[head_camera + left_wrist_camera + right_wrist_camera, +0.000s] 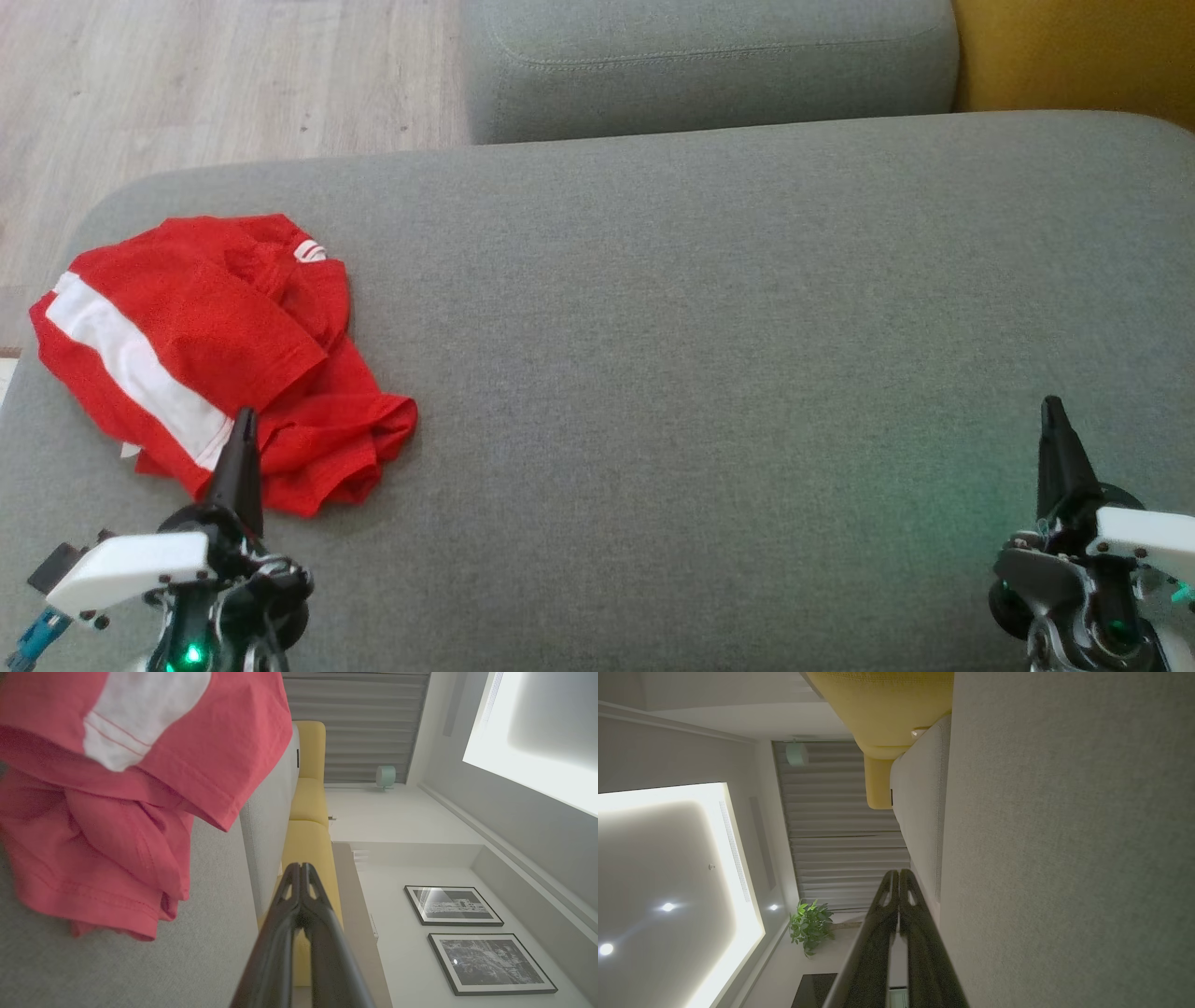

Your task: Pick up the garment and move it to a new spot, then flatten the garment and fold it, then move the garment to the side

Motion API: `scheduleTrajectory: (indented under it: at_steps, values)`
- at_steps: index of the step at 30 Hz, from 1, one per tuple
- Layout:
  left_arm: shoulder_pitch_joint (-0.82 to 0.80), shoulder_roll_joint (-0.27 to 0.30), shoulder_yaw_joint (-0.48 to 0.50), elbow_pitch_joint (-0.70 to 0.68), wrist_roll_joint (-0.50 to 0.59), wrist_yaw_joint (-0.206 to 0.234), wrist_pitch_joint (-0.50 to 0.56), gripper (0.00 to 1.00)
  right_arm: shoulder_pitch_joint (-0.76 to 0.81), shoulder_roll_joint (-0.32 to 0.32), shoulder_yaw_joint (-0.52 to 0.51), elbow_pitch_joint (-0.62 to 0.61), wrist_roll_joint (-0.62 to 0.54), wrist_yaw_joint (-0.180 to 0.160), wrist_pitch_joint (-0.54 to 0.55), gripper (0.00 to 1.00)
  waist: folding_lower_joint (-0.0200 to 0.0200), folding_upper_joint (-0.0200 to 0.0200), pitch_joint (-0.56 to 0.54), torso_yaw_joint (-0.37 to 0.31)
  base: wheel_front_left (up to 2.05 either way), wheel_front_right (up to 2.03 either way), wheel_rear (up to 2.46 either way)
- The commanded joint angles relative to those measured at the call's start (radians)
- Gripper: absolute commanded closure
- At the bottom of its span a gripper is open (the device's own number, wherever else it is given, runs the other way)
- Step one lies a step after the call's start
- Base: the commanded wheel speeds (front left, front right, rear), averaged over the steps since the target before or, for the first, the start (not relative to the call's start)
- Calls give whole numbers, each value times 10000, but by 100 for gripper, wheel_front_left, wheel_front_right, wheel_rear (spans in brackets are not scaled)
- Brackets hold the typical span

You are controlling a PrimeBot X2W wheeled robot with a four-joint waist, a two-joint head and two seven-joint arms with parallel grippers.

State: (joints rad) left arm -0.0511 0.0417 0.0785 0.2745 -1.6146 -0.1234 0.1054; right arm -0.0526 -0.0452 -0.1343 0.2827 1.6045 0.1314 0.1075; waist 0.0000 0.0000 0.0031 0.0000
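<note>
Head view: we are seeing left claw [245,420] and right claw [1053,411] pointing forward, closed, empty; left beside shirt [215,345].

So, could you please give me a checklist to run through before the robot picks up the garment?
1. Crumpled garment in view, on the cushion, at its left: ok.
2. The left gripper open for the grasp: not ok, shut.
3. The right gripper open: not ok, shut.
4. Both grippers empty: ok.
5. Bare cushion beside the garment for a new spot: ok.
6. The left gripper touching the garment: cannot tell.
</note>
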Motion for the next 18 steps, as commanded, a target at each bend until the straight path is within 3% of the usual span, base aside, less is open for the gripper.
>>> scheduleTrajectory:
  at_steps: [1,4,5,18]
  values:
    - [-568,85,349,-296,57,-73,76,100,-553,-50,209,-380,45,-7,55,100,0,0,0,0,0,0,0]
    - [-568,85,349,-296,57,-73,76,100,-553,-50,209,-380,45,-7,55,100,0,0,0,0,0,0,0]
    - [8,-2,-8,54,-1,2,-11,0,11,2,3,57,-3,0,-4,0,0,0,0,0,0,0,0]
    - [329,-49,-46,293,202,1,-314,0,196,21,131,406,-383,-1,-303,0,0,0,-23,1,0,0,0]
